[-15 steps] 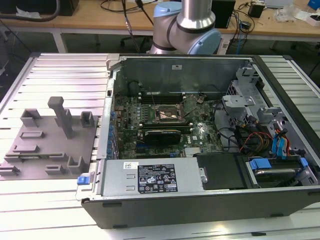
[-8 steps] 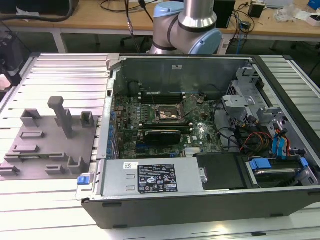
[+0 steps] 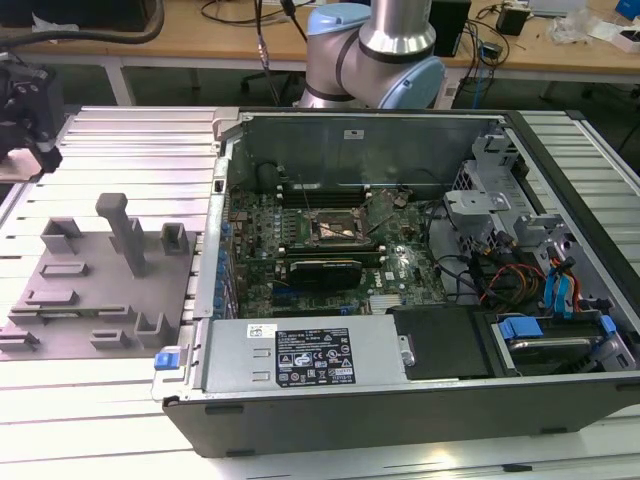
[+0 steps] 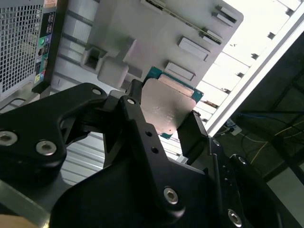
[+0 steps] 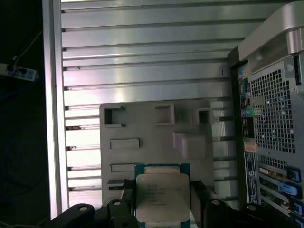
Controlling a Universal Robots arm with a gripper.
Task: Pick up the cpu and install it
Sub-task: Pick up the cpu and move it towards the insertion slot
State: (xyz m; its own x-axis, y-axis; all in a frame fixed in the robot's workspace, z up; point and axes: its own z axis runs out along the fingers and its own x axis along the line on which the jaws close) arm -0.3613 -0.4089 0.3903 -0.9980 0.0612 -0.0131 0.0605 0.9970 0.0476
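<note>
Second wrist view: gripper (image 4: 166,121) set wide on the cpu (image 4: 167,107), fingers (image 4: 137,118) on two opposite edges, chip lifted clear of the grey fixture (image 4: 156,28)
First wrist view: same hold; cpu (image 5: 159,197) shows me its silver face, above the fixture (image 5: 156,128), with the case (image 5: 273,118) rear alongside
Exterior view: gripper sits at 10 o'clock of the fixture (image 3: 90,290); socket (image 3: 338,228) at its 3 o'clock, inside the case (image 3: 350,140), looks open and bare
Progress: I judge the pickup done; the cpu is well apart from the socket, not yet seated

Robotics lab: slotted aluminium table (image 3: 130,140), opened computer case (image 3: 400,140), cable-strewn wooden benches (image 3: 180,40) behind
</note>
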